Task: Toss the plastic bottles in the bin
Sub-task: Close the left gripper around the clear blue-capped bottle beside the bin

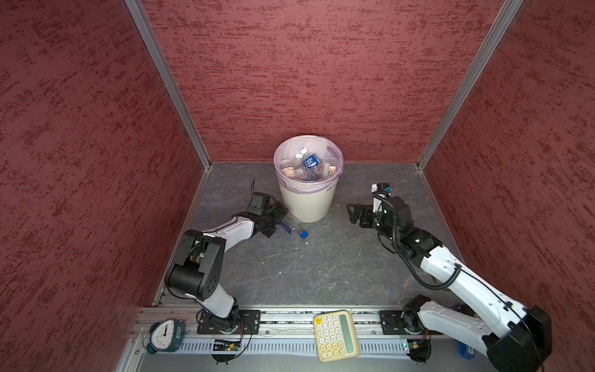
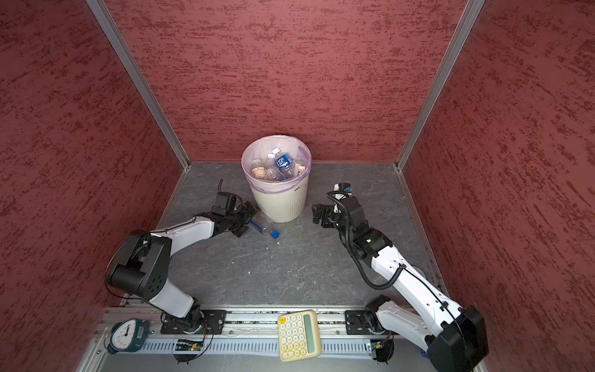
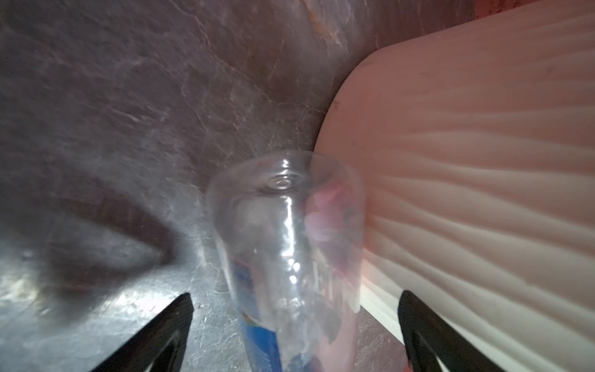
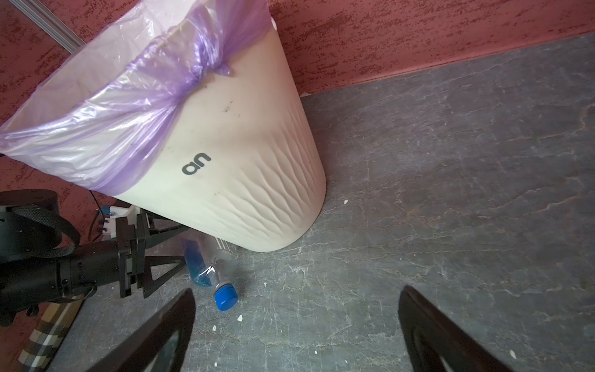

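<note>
In a top view, the bin (image 1: 306, 203) stands near the back wall of the worktop (image 1: 322, 264) and already has several bottles (image 1: 306, 164) inside. One bottle (image 1: 291, 227) with a blue cap (image 1: 303, 234) lies on its side just beside the foot of the bin. The left tool (image 1: 277, 220) is low at the bottle's bottom end, and its fingers are spread wide. The right tool (image 1: 351, 214) is on the other side of the bin, also wide open and empty.

In the left wrist view, the clear bottle (image 3: 286, 241) lies between the two black fingers – neither finger touches it, so nothing is gripped. The ribbed wall of the bin (image 3: 467, 145) is very close to one finger.

In the right wrist view, we see the bottle (image 4: 209, 267) flat on the worktop, its cap pointing away from the bin (image 4: 241, 161). The right tool (image 4: 296, 306) holds nothing.

We judge the bottle to be empty and very light, with thin walls that dent under a hard squeeze. It is smooth and round, so it may roll or slip out. The best place to hold seems to be across the middle of the body, at the label – firm, but not crushing.
</note>
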